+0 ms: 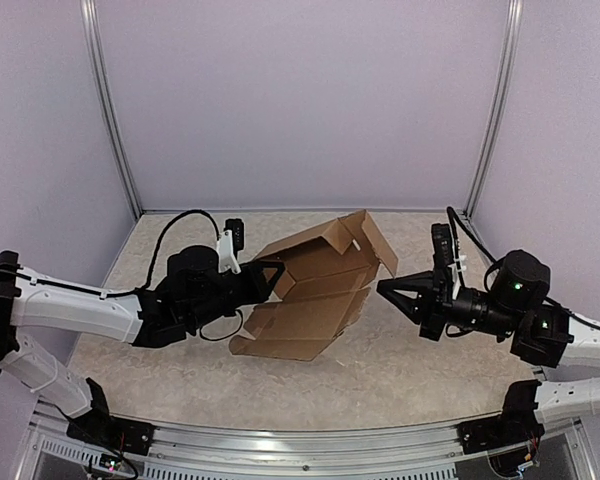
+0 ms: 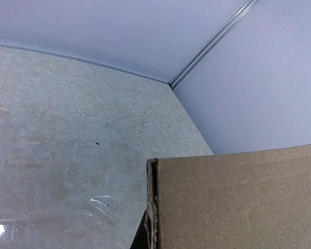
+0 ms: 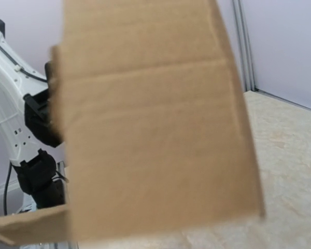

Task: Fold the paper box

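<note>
- Box (image 1: 315, 290) is held up above mid-tabletop (image 1: 400, 370), half formed: its back flaps stand up and its near panel hangs down open.
- Left pincer (image 1: 273, 277) is closed narrow, and from the top view it seems to pinch the box's left wall. Its wrist view is partly filled by a brown panel and shows no fingers.
- Right pincer (image 1: 384, 288) is closed with nothing between its tips. It points at the box's right flap from just beside it; I cannot tell whether it touches.
- Handling, as I judge it: the cardboard is thin and light, so it will slide or lift under a push unless one side is pinned.
- Panels look stiff between creases and should hinge easily along them, so press near a crease, not mid-panel.
- Best hold is probably a free flap edge, pinched flat. A hard squeeze could dent or tear it.
</note>
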Robot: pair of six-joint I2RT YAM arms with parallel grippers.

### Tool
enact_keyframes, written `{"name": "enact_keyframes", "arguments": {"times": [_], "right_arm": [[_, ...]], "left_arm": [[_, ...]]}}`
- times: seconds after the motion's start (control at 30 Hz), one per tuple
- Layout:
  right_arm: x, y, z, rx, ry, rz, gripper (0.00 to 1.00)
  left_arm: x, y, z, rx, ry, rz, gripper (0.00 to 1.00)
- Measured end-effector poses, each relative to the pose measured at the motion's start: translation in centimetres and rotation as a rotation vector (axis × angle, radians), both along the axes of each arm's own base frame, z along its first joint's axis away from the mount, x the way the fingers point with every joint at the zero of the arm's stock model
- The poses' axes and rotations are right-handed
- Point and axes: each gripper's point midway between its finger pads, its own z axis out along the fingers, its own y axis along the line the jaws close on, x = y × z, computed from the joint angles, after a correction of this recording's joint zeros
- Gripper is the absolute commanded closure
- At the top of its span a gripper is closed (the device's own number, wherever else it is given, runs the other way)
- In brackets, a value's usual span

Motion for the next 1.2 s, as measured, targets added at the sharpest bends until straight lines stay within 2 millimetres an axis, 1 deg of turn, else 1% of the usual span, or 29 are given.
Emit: {"name": "enact_keyframes", "arguments": {"times": [0.1,0.2,0.27,0.4,0.57,0.87,1.2], "right_arm": [[0.2,0.8,0.8,0.013,-0.009,0.02,1.0],[0.2,1.5,2.5,0.048,-0.035,0.04,1.0],[0.2,1.8,3.2,0.065,-0.047,0.048,1.0],[0.4,2.4,3.8,0.078,-0.058,0.06,1.0],[0.9,3.2,3.3,0.061,-0.045,0.06,1.0],[2.2,4.6,2.7,0.022,-0.022,0.039,1.0],[3.3,4.9,-0.2,-0.104,0.017,-0.024,1.0]], "left_arm": [[-0.2,-0.1,0.3,-0.007,-0.001,-0.015,1.0],[-0.4,-0.2,0.5,-0.013,-0.002,-0.029,1.0],[-0.5,-0.3,0.6,-0.018,0.0,-0.035,1.0],[-0.7,-0.3,1.1,-0.031,-0.003,-0.044,1.0],[-1.0,-0.4,1.5,-0.038,-0.008,-0.059,1.0],[-0.9,-0.2,1.2,-0.019,-0.006,-0.056,1.0],[-0.4,1.4,0.7,0.068,-0.017,-0.006,1.0]]}}
